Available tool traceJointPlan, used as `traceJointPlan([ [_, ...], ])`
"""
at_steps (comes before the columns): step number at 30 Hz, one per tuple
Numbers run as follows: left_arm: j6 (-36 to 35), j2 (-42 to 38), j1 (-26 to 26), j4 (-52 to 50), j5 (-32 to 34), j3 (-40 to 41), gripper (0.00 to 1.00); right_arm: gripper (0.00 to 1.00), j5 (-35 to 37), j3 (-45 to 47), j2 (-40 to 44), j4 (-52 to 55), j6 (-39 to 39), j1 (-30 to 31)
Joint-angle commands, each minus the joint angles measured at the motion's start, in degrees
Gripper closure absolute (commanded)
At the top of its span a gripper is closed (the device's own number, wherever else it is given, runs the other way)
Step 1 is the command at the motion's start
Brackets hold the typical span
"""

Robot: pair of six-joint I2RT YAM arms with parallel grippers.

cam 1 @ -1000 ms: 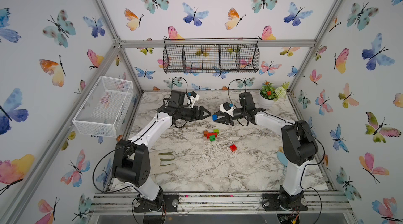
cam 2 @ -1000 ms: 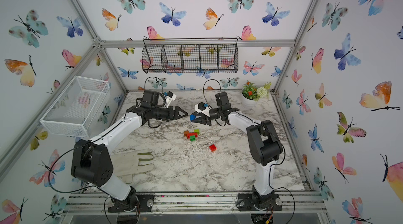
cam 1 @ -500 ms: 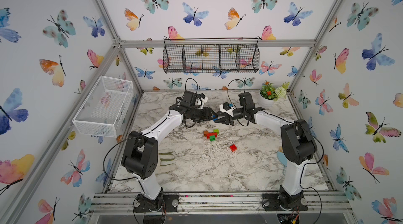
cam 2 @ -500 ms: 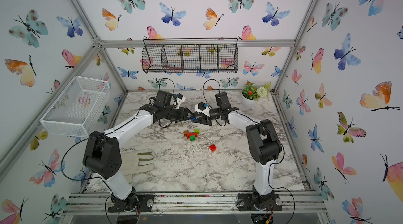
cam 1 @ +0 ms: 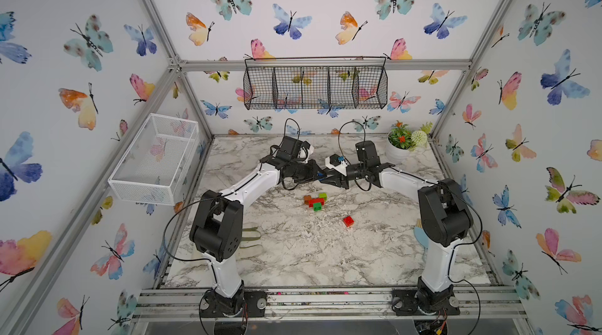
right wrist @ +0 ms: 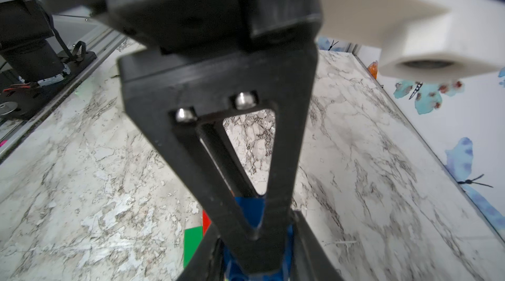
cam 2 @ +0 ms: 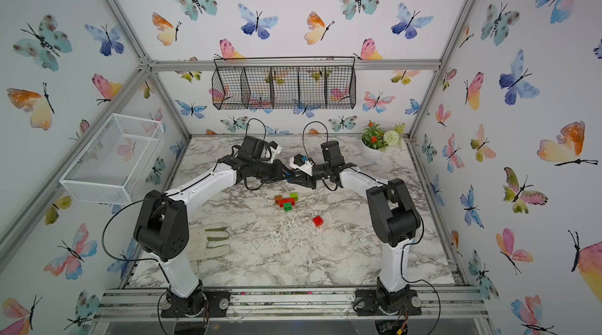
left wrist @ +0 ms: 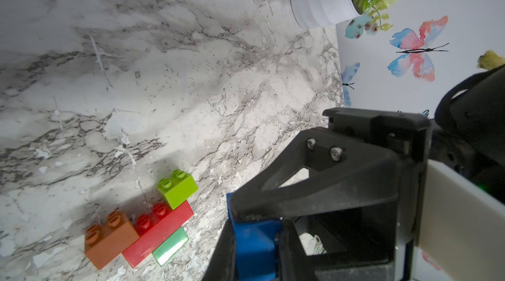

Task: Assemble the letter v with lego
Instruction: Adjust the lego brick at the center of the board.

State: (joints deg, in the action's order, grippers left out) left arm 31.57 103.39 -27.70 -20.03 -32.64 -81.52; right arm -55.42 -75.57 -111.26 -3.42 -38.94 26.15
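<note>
Blue brick [left wrist: 254, 246] held mid-air, left end effector [cam 1: 317, 173] and right end effector [cam 1: 327, 179] both clamped on it; orange-red-green cluster [cam 1: 315, 201] on bench [cam 1: 293, 252], square red brick [cam 1: 348, 221] well apart.

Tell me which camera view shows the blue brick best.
Left wrist: the blue brick is large and close, its side face plain. Right wrist shows only slivers behind a black finger. In both top views it is a tiny speck, nearly hidden.

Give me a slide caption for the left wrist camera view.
Handover: left gripper and right gripper both clamp the blue brick near the orange, red, lime and green brick cluster.
</note>
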Motion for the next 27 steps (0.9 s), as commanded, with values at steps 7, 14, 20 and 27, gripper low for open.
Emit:
traceJointPlan([
  [7,5.30,-0.15,2.42,-4.15,8.31,-0.72,0.89,0.32,4.89,2.64,4.24,-4.44,7.49,0.13],
  [14,17.85,0.33,5.57,-2.78,22.69,1.96,0.89,0.27,12.83,10.34,10.86,-8.09,18.59,0.13],
  [20,27.46,5.45,4.57,1.42,30.53,1.09,0.89,0.29,22.49,10.49,12.47,-4.41,30.89,0.39],
  [27,32.81,11.43,2.66,3.07,34.72,-0.83,0.84,0.32,22.99,12.59,13.70,0.23,33.04,0.52],
])
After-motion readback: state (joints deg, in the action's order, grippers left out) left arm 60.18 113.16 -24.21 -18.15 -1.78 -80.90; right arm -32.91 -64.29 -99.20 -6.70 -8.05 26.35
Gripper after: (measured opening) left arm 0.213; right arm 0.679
